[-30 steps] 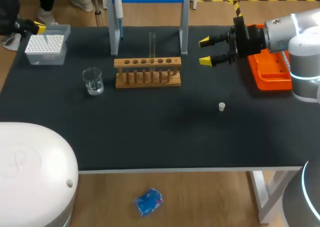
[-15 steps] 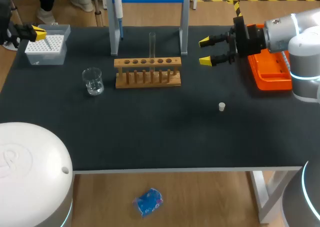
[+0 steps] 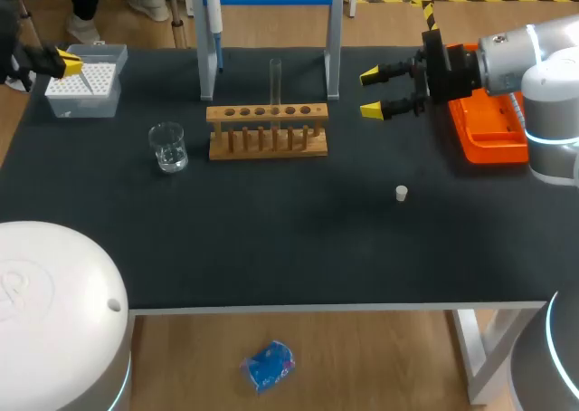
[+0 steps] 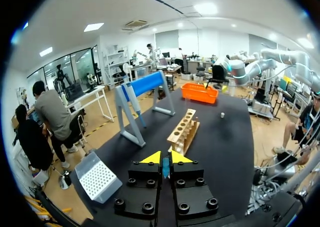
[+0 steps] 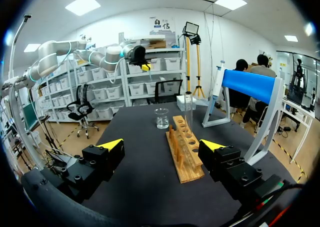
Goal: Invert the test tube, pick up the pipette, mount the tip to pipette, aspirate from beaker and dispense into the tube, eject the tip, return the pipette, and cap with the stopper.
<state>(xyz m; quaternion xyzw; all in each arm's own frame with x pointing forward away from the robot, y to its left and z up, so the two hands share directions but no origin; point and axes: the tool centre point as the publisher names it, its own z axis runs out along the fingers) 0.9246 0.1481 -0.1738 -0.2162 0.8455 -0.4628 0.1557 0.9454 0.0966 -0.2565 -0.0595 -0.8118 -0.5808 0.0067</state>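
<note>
My left gripper [image 3: 65, 61] hangs by the white tip box [image 3: 81, 87]. In the left wrist view the gripper [image 4: 165, 158] is shut on a slim blue piece [image 4: 165, 168], apparently a pipette tip. The pipette [image 3: 215, 26] hangs on the blue-topped stand [image 3: 333, 40]. A clear test tube [image 3: 275, 81] stands upright in the wooden rack [image 3: 267, 130]. The glass beaker [image 3: 168, 147] sits left of the rack. A small white stopper [image 3: 402, 192] lies on the mat. My right gripper [image 3: 371, 91] is open and empty, right of the stand.
An orange tray [image 3: 488, 130] lies at the table's right edge under my right arm. The rack [image 5: 185, 152] runs straight ahead of my right gripper [image 5: 160, 154], with the beaker [image 5: 161, 118] beyond it. The black mat is bare around the stopper.
My left gripper has shifted slightly by the tip box with the slim piece still in it. The right arm has not moved.
</note>
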